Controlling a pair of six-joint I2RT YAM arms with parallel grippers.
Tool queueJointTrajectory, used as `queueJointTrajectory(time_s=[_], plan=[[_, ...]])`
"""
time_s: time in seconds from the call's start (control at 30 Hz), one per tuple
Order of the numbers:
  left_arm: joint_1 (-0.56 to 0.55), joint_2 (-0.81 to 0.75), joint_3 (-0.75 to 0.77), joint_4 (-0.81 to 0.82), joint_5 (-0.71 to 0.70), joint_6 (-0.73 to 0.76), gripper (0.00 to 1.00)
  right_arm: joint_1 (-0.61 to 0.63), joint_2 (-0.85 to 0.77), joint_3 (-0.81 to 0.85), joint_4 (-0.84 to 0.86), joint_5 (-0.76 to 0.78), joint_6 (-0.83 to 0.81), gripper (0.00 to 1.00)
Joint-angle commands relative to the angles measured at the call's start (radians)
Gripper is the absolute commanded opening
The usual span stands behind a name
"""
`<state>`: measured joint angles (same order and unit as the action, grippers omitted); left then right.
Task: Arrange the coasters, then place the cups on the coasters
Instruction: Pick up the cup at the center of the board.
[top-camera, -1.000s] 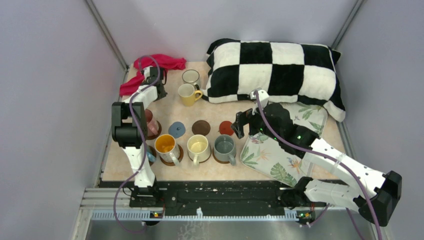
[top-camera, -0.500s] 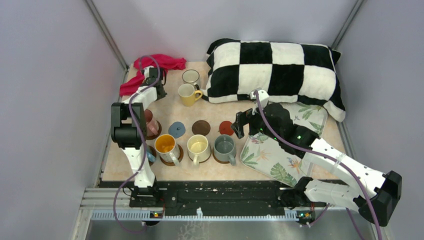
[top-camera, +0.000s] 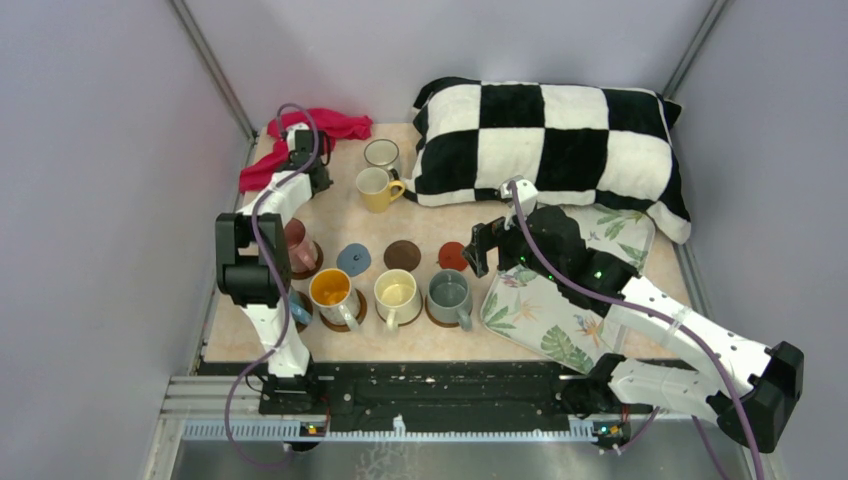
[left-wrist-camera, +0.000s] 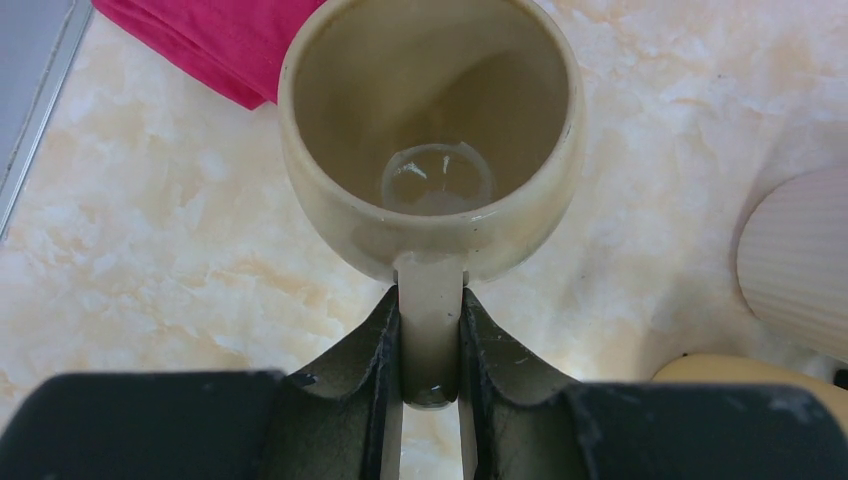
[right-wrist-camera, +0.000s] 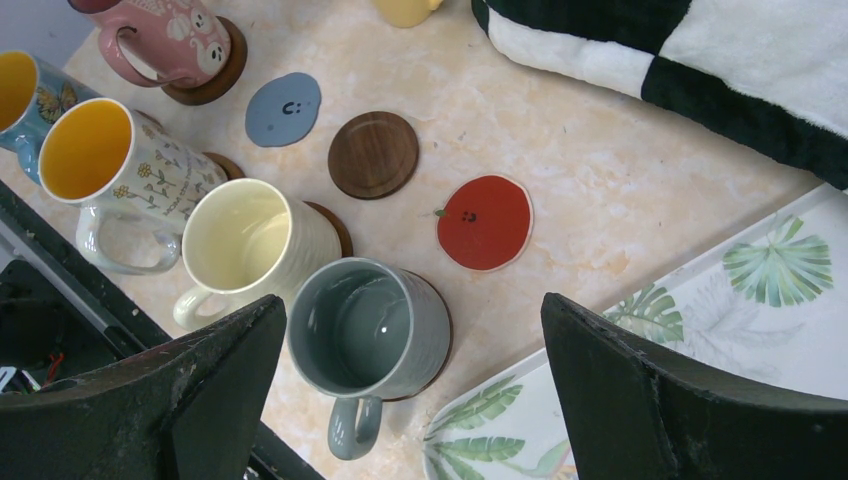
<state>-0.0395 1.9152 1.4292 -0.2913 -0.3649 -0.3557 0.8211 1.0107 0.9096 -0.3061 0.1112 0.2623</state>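
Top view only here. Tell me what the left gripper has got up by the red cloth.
Observer: The left gripper is shut on the handle of a beige mug, which stands upright and empty.
Operator: Now report the right gripper.
Observer: The right gripper is wide open with nothing in it, above the grey mug.
Operator: Describe the red coaster.
Observer: The red coaster is bare, with small dark marks near its middle.

The top view overlooked the whole tabletop (top-camera: 340, 215) from behind; the wrist views looked down closer, the right sharing its red coaster (right-wrist-camera: 485, 222), the left probably its red cloth (left-wrist-camera: 200, 40).
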Motion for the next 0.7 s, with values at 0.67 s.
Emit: queueJointTrajectory(time_s=[0.67], plan=[[-0.076,-0.227,-0.105,0.164,-0.108,-0.012,0.00,-0.010,-0.001,0.013,0.032,0.008,-0.004,0.99]])
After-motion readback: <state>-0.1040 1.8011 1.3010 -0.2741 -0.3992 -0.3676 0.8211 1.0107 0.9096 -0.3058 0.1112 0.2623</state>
